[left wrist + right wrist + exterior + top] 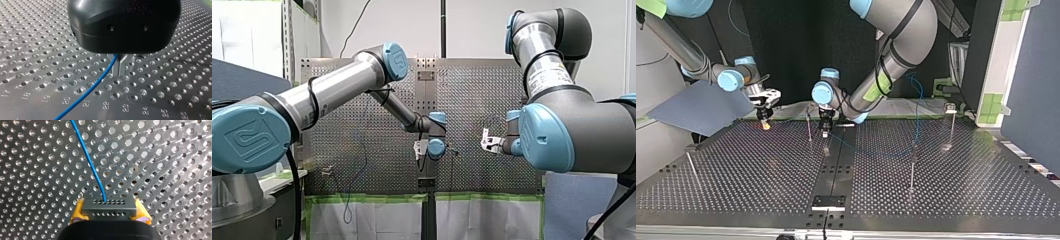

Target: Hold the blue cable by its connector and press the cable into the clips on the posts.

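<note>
In the right wrist view my right gripper [109,204] has its yellow pads [78,210] shut on the grey connector [110,210]. The blue cable [88,160] leaves the connector and runs ahead over the perforated plate. My left gripper [120,67] is shut, its metal fingers pinching the blue cable [93,86] just above the plate. In the top view my right gripper [765,120] hangs at the left and my left gripper [826,127] at the middle, next to a thin post [809,126]. From there the cable [917,107] trails toward the right.
More clip posts stand on the plate in the top view: one at the right middle [912,167], one at the far right [951,122], one at the left edge [691,165]. A black plate [828,202] lies near the front edge.
</note>
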{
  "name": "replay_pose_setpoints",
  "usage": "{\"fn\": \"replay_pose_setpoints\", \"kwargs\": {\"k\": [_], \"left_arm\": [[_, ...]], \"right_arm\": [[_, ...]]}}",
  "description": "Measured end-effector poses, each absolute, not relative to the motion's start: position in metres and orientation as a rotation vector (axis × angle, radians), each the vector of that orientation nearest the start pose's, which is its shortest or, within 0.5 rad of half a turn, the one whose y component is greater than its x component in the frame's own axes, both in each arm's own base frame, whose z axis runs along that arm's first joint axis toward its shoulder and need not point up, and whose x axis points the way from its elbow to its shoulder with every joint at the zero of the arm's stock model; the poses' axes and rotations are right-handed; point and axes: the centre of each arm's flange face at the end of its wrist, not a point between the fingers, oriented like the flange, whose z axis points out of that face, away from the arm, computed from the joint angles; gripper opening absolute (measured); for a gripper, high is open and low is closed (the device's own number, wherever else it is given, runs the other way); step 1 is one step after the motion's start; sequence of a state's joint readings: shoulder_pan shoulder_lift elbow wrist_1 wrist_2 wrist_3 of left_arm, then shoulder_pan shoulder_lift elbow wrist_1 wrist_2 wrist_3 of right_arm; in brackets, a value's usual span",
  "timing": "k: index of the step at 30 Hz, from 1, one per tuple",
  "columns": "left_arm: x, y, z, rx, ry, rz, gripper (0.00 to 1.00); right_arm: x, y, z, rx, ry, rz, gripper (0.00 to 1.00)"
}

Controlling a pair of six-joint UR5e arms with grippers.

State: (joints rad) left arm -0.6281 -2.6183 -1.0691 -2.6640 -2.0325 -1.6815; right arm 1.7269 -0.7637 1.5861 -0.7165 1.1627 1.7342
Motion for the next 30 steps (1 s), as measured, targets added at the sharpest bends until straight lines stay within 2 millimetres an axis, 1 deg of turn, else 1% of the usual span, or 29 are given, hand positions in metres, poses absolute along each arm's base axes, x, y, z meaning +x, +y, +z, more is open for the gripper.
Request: {"fn": "replay_pose_setpoints", "kwargs": {"k": [4,5,6,7,8,9,10,11,12,13,14,24,30], "left_arm": [[0.583,-0.533,0.065,0.071,1.637,-0.182,0.02],[0.583,-0.533,0.065,0.073,1.639,-0.18,0.04],[0.583,-0.532,0.065,0.075,1.642,-0.176,0.13],[0.582,-0.532,0.065,0.078,1.645,-0.173,0.13],[0.582,-0.532,0.065,0.081,1.647,-0.17,0.25],[0.582,-0.531,0.064,0.085,1.65,-0.164,0.47],[0.582,-0.531,0.064,0.088,1.652,-0.158,0.47],[0.582,-0.531,0.064,0.091,1.653,-0.153,0.62],[0.581,-0.53,0.064,0.093,1.654,-0.144,0.87],[0.581,-0.53,0.064,0.093,1.654,-0.137,0.87],[0.58,-0.531,0.064,0.094,1.654,-0.13,1.0],[0.559,-0.536,0.059,0.149,1.708,-0.022,1.0],[0.544,-0.542,0.056,0.202,1.755,-0.005,1.0]], "right_arm": [[0.272,-0.621,0.061,1.646,-1.144,1.677,0.0],[0.272,-0.621,0.061,1.646,-1.145,1.677,0.0],[0.272,-0.621,0.061,1.647,-1.145,1.677,0.0],[0.272,-0.621,0.061,1.647,-1.147,1.676,0.0],[0.272,-0.621,0.061,1.648,-1.148,1.676,0.0],[0.272,-0.621,0.061,1.649,-1.149,1.675,0.0],[0.272,-0.621,0.061,1.649,-1.15,1.675,0.0],[0.272,-0.62,0.061,1.65,-1.151,1.674,0.0],[0.271,-0.62,0.061,1.65,-1.151,1.674,0.0],[0.271,-0.62,0.061,1.651,-1.152,1.674,0.0],[0.271,-0.62,0.06,1.651,-1.153,1.673,0.0],[0.271,-0.62,0.06,1.653,-1.156,1.671,0.0],[0.271,-0.619,0.059,1.659,-1.164,1.667,0.0]]}}
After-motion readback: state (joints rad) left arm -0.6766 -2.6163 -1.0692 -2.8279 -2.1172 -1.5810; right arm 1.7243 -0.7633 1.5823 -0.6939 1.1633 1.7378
